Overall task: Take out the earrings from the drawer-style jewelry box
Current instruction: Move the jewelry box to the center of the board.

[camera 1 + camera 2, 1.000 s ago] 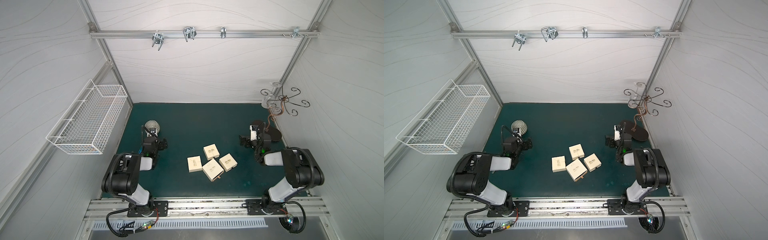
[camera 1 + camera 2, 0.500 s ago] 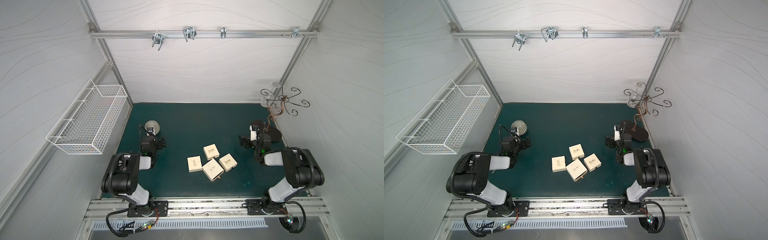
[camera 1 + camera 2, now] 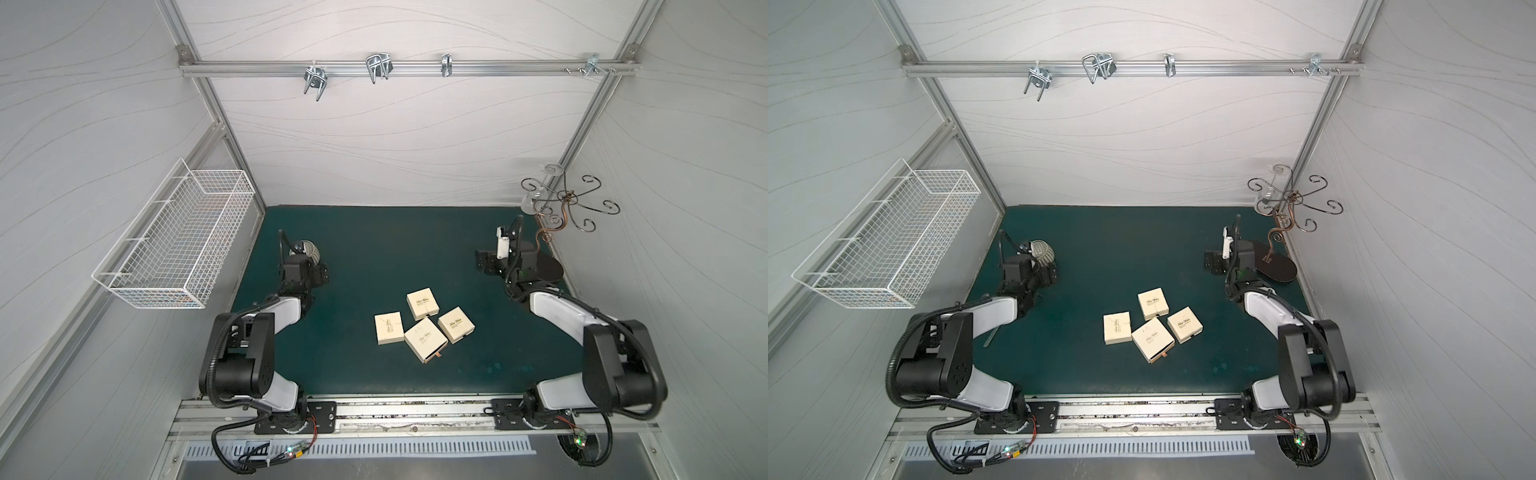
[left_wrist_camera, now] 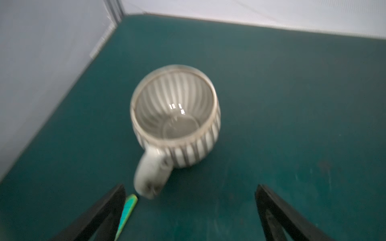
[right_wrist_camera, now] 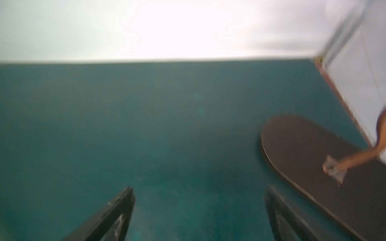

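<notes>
Top views, both: four cream boxes (image 3: 424, 328) clustered on desk (image 3: 374, 249); no earrings visible, presumably shut inside. Left hand (image 4: 191, 187), right hand (image 5: 199, 188): splayed wide, empty, well apart from boxes. Could slide an unbraced box, scatter tiny beads, clip mug (image 4: 175, 112).

The far half of the mat (image 3: 395, 245) lies bare between the mug (image 3: 311, 250) at far left and the dark base (image 3: 548, 270) at far right, so a gripper could cross there freely. Four boxes (image 3: 426, 338) crowd the middle nearer the front, touching or just beside one another, with bare mat to their left, right and near sides. The left gripper (image 4: 190, 187), jaws wide, has the mug close ahead; the right gripper (image 5: 199, 189), jaws wide, has bare mat ahead and the base close on its right, where the stand (image 3: 567, 199) spreads curled arms over that corner
</notes>
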You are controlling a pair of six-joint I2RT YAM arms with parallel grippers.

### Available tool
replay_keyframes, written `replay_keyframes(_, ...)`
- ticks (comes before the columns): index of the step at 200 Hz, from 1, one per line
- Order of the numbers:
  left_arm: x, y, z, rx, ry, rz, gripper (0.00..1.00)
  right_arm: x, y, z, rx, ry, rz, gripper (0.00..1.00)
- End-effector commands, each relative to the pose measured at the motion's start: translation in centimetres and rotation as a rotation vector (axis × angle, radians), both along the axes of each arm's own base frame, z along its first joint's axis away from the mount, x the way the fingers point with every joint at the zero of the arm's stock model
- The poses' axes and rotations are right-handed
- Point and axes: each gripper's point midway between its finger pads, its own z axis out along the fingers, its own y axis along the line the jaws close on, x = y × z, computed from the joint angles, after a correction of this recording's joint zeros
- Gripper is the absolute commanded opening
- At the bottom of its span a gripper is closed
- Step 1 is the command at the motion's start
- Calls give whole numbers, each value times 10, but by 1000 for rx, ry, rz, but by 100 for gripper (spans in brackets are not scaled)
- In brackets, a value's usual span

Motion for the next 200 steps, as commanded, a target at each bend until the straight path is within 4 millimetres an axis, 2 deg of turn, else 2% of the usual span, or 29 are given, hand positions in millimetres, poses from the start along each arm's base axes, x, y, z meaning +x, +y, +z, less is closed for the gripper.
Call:
replay_keyframes(1, -14, 14, 2, -8, 108, 106, 100, -43, 13, -20, -52, 160, -122, 99)
replay_keyframes(26, -25, 4, -2, -53, 156, 129, 100, -81, 28, -19, -67, 214, -200, 99)
replay_keyframes(43, -35, -4, 10, -12, 165, 163, 99, -102, 28, -24, -62, 286, -230, 99)
replay_keyframes(53, -38, -15, 18, -14, 163, 139, 100, -112, 28, -27, -76, 338, -224, 99)
replay_keyframes(88, -49, -57, 50, -72, 108, 28, 99, -140, 26, -37, -128, 487, -157, 99)
replay_keyframes(116, -63, -81, 65, -175, 95, -29, 99, -150, 25, -32, -95, 482, -124, 99)
replay_keyframes(136, -77, -115, 67, -261, 122, -134, 99, -156, 23, -23, -75, 459, -103, 99)
replay_keyframes(158, -96, -160, 66, -341, 148, -268, 99, -170, 32, -20, -40, 465, 2, 99)
replay_keyframes(179, -110, -206, 66, -377, 180, -387, 99, -187, 27, -27, -21, 536, 12, 99)
replay_keyframes(200, -121, -256, 62, -413, 240, -512, 99, -211, 21, -44, 13, 715, 17, 99)
